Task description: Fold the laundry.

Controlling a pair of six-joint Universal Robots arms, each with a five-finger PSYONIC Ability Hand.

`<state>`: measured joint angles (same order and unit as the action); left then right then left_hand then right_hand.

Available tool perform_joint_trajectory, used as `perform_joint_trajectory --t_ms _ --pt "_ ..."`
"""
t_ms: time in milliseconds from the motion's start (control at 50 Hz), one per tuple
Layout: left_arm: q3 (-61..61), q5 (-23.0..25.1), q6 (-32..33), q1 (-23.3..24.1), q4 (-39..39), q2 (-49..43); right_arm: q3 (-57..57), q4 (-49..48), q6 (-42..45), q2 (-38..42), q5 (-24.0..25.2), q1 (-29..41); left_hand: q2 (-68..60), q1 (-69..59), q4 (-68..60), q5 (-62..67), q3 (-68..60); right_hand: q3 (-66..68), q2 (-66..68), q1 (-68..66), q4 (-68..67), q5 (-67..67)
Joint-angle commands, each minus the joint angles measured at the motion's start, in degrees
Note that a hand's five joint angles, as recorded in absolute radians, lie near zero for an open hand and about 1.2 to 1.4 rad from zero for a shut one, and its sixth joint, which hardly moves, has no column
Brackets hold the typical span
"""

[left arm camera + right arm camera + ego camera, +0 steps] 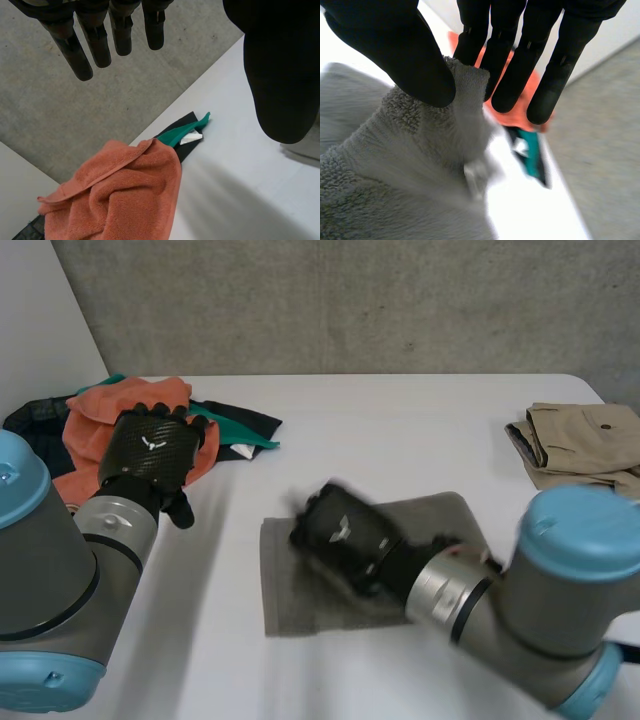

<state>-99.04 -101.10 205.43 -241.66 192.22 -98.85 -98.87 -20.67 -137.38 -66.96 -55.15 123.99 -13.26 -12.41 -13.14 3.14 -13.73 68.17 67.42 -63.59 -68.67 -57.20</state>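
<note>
The grey towel [285, 590], laid near the orange towel [110, 405], is pinched at its edge by the right hand [345, 530]. The fingers of the left hand [150, 450] are held straight, empty. The shallow pinch could be lost mid-fold.

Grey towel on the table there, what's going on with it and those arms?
The robot is folding laundry. Its right hand pinches an edge of the grey towel between thumb and fingers. The left hand hangs open above an orange towel on a pile of unfolded clothes. A folded beige garment lies near the white table's right end.
</note>
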Motion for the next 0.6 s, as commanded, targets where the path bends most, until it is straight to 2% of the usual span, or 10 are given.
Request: perform_joint_trajectory --t_ms 20,80,120,140,220,300,440,500,580,600 --pt "0.25 0.2 -0.02 0.75 0.09 -0.21 -1.59 1.16 0.89 2.98 0.66 0.2 1.36 0.51 1.24 -1.25 1.84 -15.74 -14.99 11.17 16.24 14.78" --pt "1.13 0.2 -0.02 0.93 0.18 -0.47 -2.11 2.65 -0.6 -0.34 0.4 -2.33 1.36 0.51 1.24 -1.25 1.84 -30.95 -30.21 26.38 31.46 29.99" --pt "1.57 0.29 0.06 1.19 0.26 -0.73 -2.73 4.14 -2.44 -3.6 0.31 -5.32 1.36 0.51 1.24 -1.25 1.84 -55.73 -54.99 51.16 56.24 54.77" --pt "1.92 0.29 0.06 1.45 0.26 -0.82 -2.82 4.93 -3.67 -4.83 0.13 -6.82 1.36 0.51 1.24 -1.25 1.84 -58.17 -57.42 53.59 58.67 57.2" --pt "4.11 0.29 0.06 4.17 0.97 -2.22 -2.82 11.07 -11.05 -8.79 -0.48 -13.23 1.36 0.51 1.24 -1.25 1.84 -58.17 -57.42 53.59 58.67 57.2" --pt "6.92 0.2 0.06 9.53 1.32 -5.82 -3.78 16.0 -12.74 -10.64 -1.8 -17.01 1.19 0.35 1.07 -1.08 1.67 -58.17 -57.42 53.59 58.67 57.2" --pt "8.69 0.2 0.06 12.44 1.32 -9.17 -9.05 17.95 1.02 -9.95 -5.66 -26.68 1.36 0.51 1.24 -1.25 1.83 -58.17 -57.42 53.59 58.67 57.2" --pt "8.6 0.2 0.06 12.44 1.32 -9.35 -9.32 18.3 6.93 -7.49 -7.33 -28.45 1.36 0.51 1.24 -1.25 1.84 -48.37 -47.63 43.8 48.88 47.41" --pt "8.34 0.2 0.06 12.35 1.23 -9.61 -8.45 19.44 12.13 -3.44 -11.11 -28.8 1.36 0.51 1.24 -1.25 1.84 -19.63 -18.89 15.06 20.14 18.67" --pt "7.99 0.2 0.06 12.27 1.23 -9.18 -7.57 19.62 12.4 -2.66 -13.12 -28.54 1.36 0.51 1.24 -1.25 1.84 0.09 0.83 -4.66 0.42 -1.05"
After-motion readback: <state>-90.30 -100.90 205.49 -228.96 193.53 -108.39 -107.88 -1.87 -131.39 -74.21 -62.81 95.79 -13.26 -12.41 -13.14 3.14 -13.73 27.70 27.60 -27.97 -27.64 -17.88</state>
